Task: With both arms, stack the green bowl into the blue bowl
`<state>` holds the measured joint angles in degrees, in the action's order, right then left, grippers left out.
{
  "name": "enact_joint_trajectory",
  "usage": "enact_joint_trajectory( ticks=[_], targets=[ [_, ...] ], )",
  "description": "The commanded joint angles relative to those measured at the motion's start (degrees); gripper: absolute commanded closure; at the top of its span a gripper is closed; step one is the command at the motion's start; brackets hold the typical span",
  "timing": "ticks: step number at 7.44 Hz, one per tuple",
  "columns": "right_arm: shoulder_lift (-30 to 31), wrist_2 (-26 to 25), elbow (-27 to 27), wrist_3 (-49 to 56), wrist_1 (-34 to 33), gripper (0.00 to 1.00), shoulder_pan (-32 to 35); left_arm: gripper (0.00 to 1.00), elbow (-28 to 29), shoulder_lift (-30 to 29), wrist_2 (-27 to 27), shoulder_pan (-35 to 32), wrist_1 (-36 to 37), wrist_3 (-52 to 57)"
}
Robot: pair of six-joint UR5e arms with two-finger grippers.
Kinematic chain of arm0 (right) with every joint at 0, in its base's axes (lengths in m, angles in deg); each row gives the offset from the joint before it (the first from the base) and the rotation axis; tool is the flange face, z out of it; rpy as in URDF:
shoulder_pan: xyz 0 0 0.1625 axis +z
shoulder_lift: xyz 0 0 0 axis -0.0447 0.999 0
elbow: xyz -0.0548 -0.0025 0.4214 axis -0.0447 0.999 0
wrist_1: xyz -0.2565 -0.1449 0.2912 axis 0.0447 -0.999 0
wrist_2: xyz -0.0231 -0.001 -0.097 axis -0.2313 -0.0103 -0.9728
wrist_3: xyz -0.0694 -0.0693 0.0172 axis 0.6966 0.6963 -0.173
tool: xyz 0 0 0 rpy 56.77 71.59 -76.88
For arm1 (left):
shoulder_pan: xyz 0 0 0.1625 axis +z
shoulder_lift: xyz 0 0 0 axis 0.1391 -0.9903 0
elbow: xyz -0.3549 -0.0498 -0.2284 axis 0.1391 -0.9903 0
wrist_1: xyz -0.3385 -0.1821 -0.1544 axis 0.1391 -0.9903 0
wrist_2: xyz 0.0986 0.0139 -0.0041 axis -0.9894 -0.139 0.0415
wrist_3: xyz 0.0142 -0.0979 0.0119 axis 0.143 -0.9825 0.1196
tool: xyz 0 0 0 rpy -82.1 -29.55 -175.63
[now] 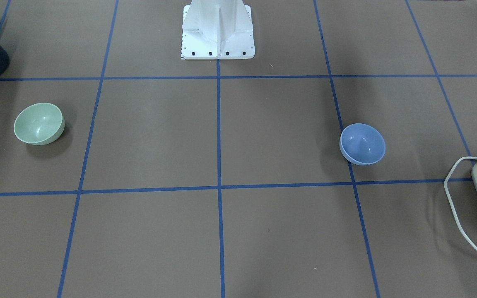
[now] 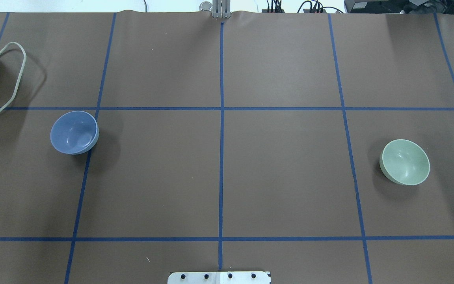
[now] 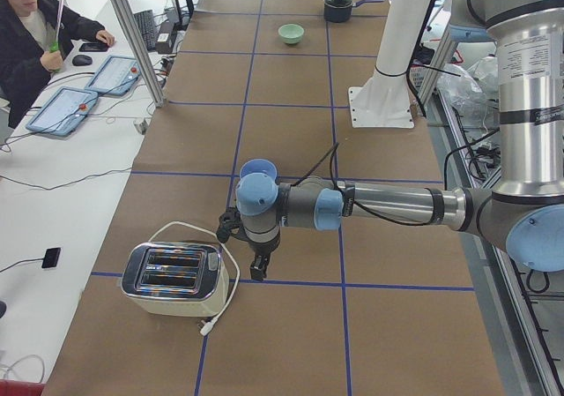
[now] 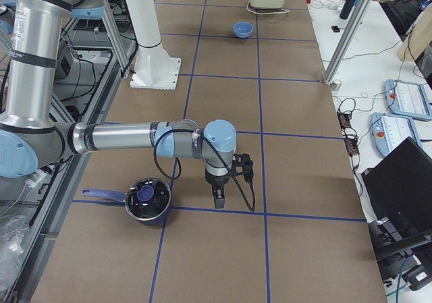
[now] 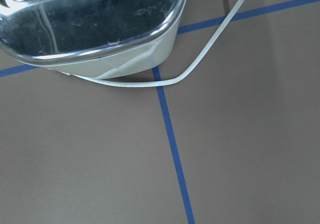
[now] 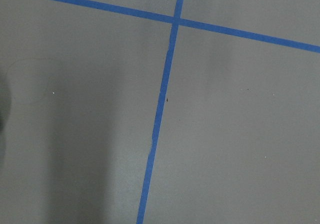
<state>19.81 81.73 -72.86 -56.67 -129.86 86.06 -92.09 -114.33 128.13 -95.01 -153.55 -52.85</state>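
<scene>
Overhead exterior view: I find the green bowl [image 2: 404, 161] standing upright, mouth up, on the table [image 2: 219, 177] on the robot's right side. The blue bowl [image 2: 74, 132] stands upright, mouth up, on the robot's left side, its edge at a blue tape line [image 2: 83, 177]. The two bowls are well apart, with the centre squares of the grid between them.

From the left-end camera I note the left arm [image 3: 388, 204] stretched low and level over the table. The left gripper [image 3: 257, 271] points down just beside the toaster [image 3: 174, 277]. Its jaws stand wide open.

From the right-end camera, the right arm [image 4: 121, 138] lies likewise, and the right gripper [image 4: 218, 202] points down near a lidded saucepan [image 4: 147, 198]. Its jaws stand wide open too.

Left wrist camera shows the toaster's corner and its white cord [image 5: 220, 39] lying across a tape line. Right wrist camera shows table surface and crossing tape.
</scene>
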Motion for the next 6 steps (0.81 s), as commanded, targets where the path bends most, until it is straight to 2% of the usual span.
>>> enact_joint_trajectory(
  ticks=[1, 6],
  targets=[
    [0.0, 0.0, 0.0, 0.0, -0.1, 0.00, 0.1, 0.00, -0.4, 0.0, 0.0, 0.0, 0.0, 0.0],
    [-0.5, -0.1, -1.2, 0.1, 0.4, 0.00, 0.0, 0.00, -5.3, -2.4, 0.2, -0.1, -0.3, -0.5]
  ],
)
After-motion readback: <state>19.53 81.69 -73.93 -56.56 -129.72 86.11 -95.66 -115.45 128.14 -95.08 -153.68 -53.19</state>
